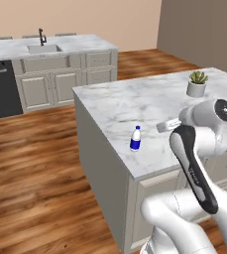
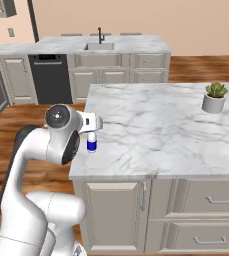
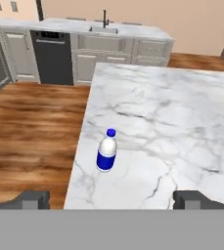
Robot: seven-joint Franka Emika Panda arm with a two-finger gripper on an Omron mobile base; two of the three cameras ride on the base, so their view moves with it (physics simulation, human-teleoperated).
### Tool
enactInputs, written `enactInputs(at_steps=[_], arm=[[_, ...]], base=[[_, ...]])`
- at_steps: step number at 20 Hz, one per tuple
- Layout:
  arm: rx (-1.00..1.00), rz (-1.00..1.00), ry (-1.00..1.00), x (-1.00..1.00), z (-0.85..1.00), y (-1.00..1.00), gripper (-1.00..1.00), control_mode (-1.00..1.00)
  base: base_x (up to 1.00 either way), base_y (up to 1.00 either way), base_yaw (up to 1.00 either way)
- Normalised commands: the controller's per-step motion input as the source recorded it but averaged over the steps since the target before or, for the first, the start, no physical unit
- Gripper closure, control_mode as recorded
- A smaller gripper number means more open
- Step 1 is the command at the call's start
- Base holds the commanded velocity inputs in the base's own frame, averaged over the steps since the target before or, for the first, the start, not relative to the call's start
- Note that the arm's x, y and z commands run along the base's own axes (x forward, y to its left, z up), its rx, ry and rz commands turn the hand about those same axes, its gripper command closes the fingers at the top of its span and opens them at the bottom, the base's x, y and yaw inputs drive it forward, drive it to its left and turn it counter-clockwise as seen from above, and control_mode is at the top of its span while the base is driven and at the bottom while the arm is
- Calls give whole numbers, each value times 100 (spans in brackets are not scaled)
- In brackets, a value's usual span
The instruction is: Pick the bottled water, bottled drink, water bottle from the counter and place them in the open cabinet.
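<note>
**Clear plastic bottle waits near the desk's left edge, jaws spread wide and empty**

Plastic, thin-walled and see-through, makes up the bottled water (image 3: 106,151), the short bottle with a blue label band and a small cap. It stands upright on the white marble desk (image 3: 182,127), close to the left edge as the hand camera sees it, with wooden floor beyond that edge. From the left base camera the same bottle (image 1: 135,138) sits near the front corner of the island; from the right base camera it (image 2: 91,143) is partly hidden behind the robot's wrist.

Judging by its size, it should be light, so little force ought to be needed. The wall will likely give if squeezed hard, and smooth plastic can slip, so the label band around the middle looks like the best place to take hold: widest, straight-sided and low enough to keep the bottle from tipping. Being narrow and near the edge, it could topple or slide off if nudged from the side.

Further right, a small potted plant (image 1: 197,84) stands well apart on the far side of the slab.

The jaws (image 3: 111,199) are spread fully wide, holding and touching nothing; the bottle stands ahead of them, closer to the left tip.
</note>
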Motion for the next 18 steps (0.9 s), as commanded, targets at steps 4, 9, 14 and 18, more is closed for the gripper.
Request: enactInputs(at_steps=[4,9,14,18], arm=[[12,50,1,0,-30,-27,-100,-100],[10,35,1,0,-27,-17,-100,-100],[0,26,0,3,-36,0,-100,-100],[0,18,0,23,-33,0,-100,-100]], base=[[0,0,0],[0,0,0],[0,0,0],[0,0,0]])
